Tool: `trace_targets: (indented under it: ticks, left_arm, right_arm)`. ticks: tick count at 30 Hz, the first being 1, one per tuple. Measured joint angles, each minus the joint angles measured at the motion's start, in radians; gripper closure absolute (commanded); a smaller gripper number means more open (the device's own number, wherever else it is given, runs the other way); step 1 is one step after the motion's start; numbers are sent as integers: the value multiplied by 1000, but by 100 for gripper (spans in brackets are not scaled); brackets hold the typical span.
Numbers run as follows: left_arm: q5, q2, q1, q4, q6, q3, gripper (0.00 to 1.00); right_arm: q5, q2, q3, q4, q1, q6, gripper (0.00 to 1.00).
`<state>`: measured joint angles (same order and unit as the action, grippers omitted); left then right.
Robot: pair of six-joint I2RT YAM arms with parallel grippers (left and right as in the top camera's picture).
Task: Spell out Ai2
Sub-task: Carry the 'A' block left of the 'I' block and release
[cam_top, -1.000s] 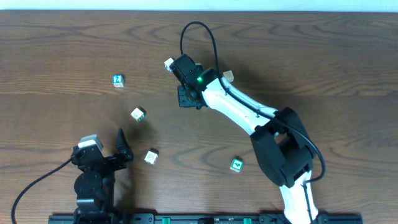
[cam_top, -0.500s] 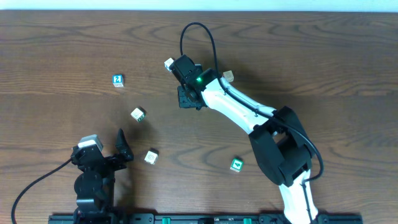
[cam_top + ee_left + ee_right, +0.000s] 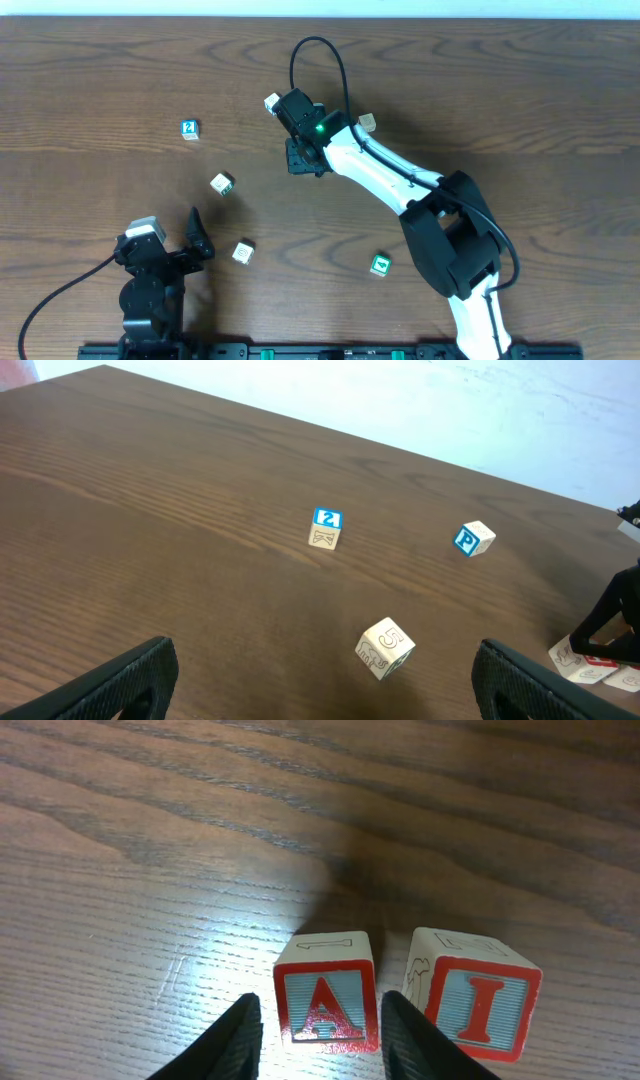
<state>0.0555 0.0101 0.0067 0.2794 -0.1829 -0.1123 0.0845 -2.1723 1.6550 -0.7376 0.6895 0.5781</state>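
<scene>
In the right wrist view, a red "A" block [image 3: 325, 1000] stands on the table with a red "I" block [image 3: 480, 1005] just to its right. My right gripper [image 3: 322, 1025] is open, with one finger on each side of the "A" block. In the overhead view the right gripper [image 3: 303, 158] covers both blocks. A block with a blue "2" on top [image 3: 189, 128] lies at the far left and also shows in the left wrist view [image 3: 326, 527]. My left gripper [image 3: 195, 238] is open and empty near the front left.
Loose blocks lie around: a "5" block [image 3: 385, 648], a blue "P" block [image 3: 472, 538], a green block [image 3: 380, 265], pale blocks at the front left [image 3: 243, 252] and mid-left [image 3: 222, 183], and small blocks by the right arm [image 3: 367, 122] and its wrist [image 3: 272, 102].
</scene>
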Motion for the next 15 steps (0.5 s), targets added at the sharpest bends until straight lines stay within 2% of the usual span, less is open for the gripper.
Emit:
trace_targets:
  ticks: [9, 15]
  left_arm:
    - [0, 0, 0, 0, 0, 0, 5]
    - [0, 0, 0, 0, 0, 0, 5]
  right_arm:
    - [25, -1, 56, -6, 0, -8, 57]
    - [79, 19, 306, -125, -8, -103, 53]
